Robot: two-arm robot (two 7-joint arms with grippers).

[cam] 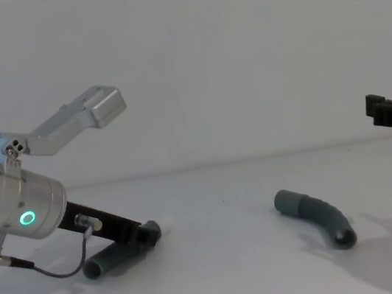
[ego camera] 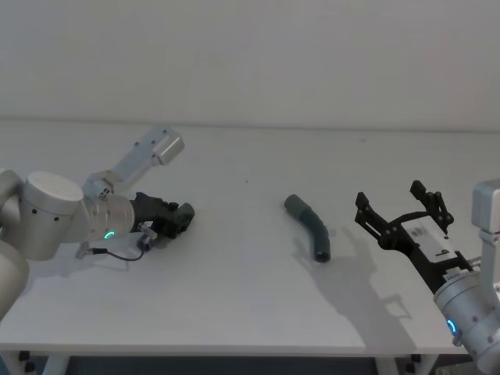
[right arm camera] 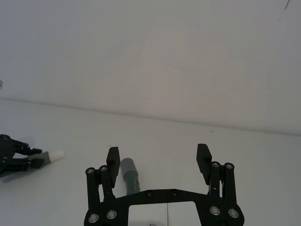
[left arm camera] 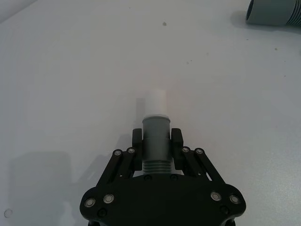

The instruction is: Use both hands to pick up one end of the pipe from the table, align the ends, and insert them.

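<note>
Grey white-tipped pipe (left arm camera: 155, 141) clamped in left gripper (ego camera: 173, 217) jaws, right gripper (right arm camera: 158, 157) jaws spread

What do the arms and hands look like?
Both arms end in silver cylindrical wrists with a glowing ring, green on the left. The left hand and right hand are black two-finger linkages with silver screws. The right carries a white label; a thin black cable loops off the left wrist.
</note>
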